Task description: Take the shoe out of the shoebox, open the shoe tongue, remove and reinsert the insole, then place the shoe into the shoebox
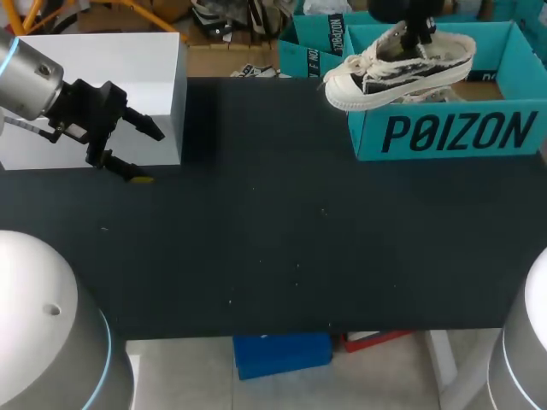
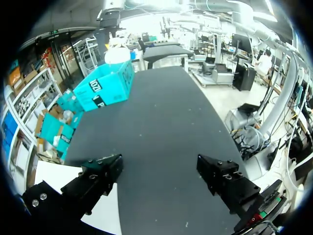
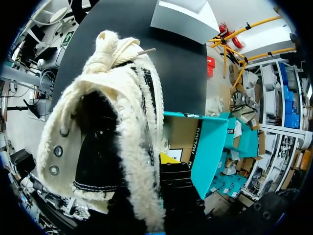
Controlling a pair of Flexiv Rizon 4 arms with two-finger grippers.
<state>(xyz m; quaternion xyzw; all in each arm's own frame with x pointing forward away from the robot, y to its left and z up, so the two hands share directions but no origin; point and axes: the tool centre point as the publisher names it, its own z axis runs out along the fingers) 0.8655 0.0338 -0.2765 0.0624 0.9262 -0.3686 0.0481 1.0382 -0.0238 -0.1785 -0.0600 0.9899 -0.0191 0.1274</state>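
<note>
Shoe (image 3: pixel 122 147): cream canvas sneaker, frayed trim, hanging from my right claw (image 1: pixel 416 38), which is pinching collar rim; shoebox (image 1: pixel 453 132) directly beneath claw. Am judging it light, upper floppy, sole stiff; collar giving best hold. Left claw (image 2: pixel 159 171) spread, holding nothing, shoe far ahead.

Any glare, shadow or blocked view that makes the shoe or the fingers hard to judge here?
Head view: evenly lit; the shoe reads clearly against the shoebox, the right gripper above it is a dark mass. Left wrist view: glare washes out the scene behind the shoebox; the left gripper shows plainly. Right wrist view: the shoe fills much of the left side, its inside in shadow.
</note>
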